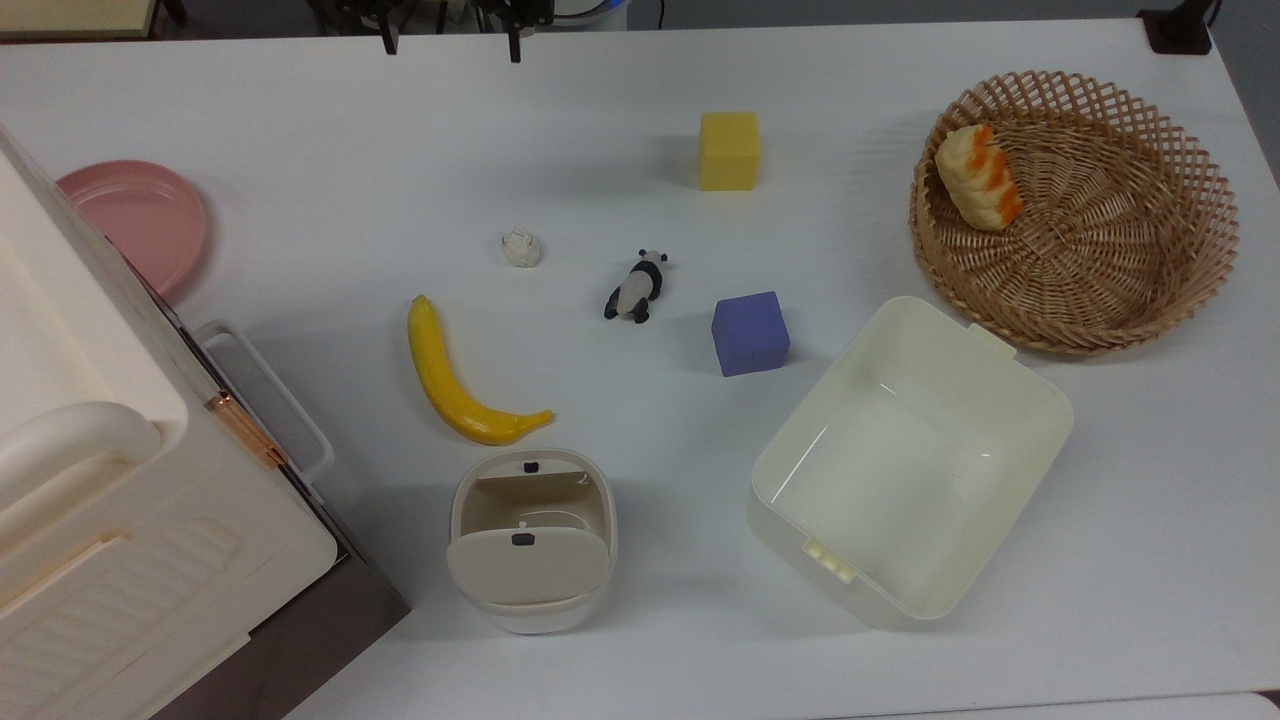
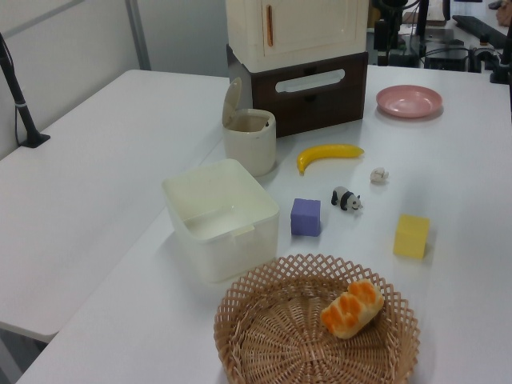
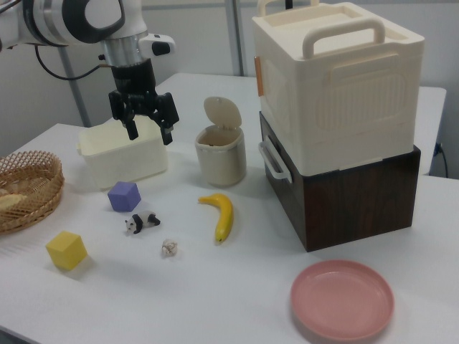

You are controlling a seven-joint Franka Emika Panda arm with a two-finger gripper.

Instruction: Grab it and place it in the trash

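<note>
The crumpled paper ball point(image 1: 521, 247) is lying on the worktop point(image 1: 300, 180) beside the panda point(image 1: 636, 286). Light and squashable, it is inviting a gentle pinch across its middle. The gripper point(image 3: 147, 123) is hanging with fingers apart.

- You have a white bench point(image 1: 300, 150).
- Your paper ball point(image 1: 521, 247) is off-white.
- Your trash bin point(image 1: 531, 540) is cream, with a small black mark on its flap lid.
- The tub point(image 1: 910, 460) is cream.
- The panda point(image 1: 637, 286) is black and white.
- The banana point(image 1: 455, 375) is yellow, as is one cube point(image 1: 729, 150); the other cube point(image 1: 750, 333) is purple.
- The plate point(image 1: 140, 220) is pink.
- The basket point(image 1: 1075, 210) is tan lattice weave, holding orange-striped yellow bread point(image 1: 978, 177).
- The hand point(image 3: 149, 125) is black.
</note>
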